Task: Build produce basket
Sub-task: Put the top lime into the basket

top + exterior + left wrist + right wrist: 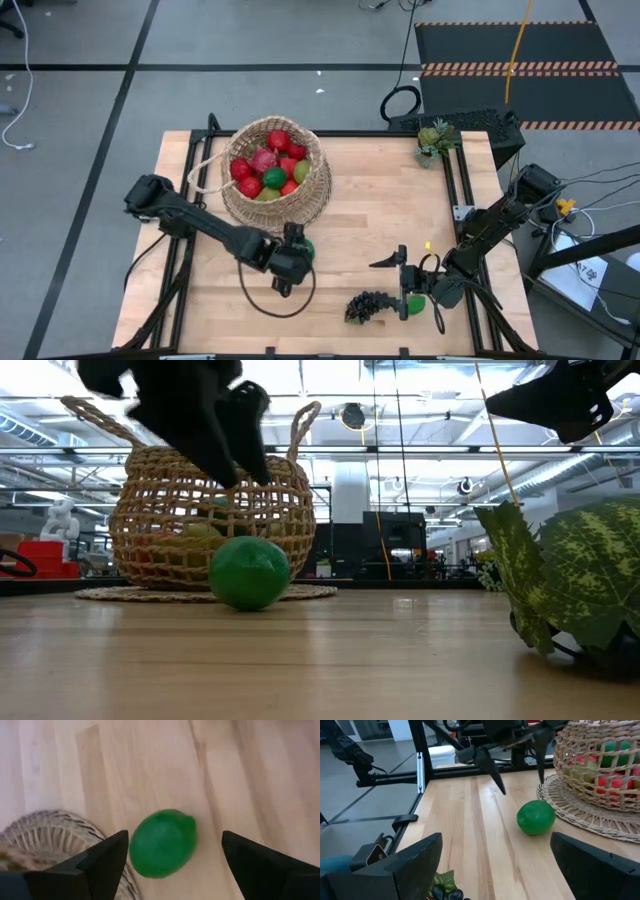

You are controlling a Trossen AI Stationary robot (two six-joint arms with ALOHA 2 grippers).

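The round wicker basket (276, 172) stands at the table's far left with several red, green and yellow-green produce pieces (270, 165) inside. One green lime (162, 842) lies on the table just near of the basket. My left gripper (174, 840) hangs open above the lime, tilted downward, a finger on either side and clear of it; the low view shows the left gripper (235, 445) well above the lime (248, 572). My right gripper (398, 283) stands open to the right, near the front edge, beside a dark grape bunch (368, 305).
A flat woven mat (590, 822) lies under the basket. The grape bunch's green leaf (575, 575) sits by my right gripper. A small potted plant (435, 140) stands at the far right corner. Bare wood (380, 210) lies between the basket and my right arm.
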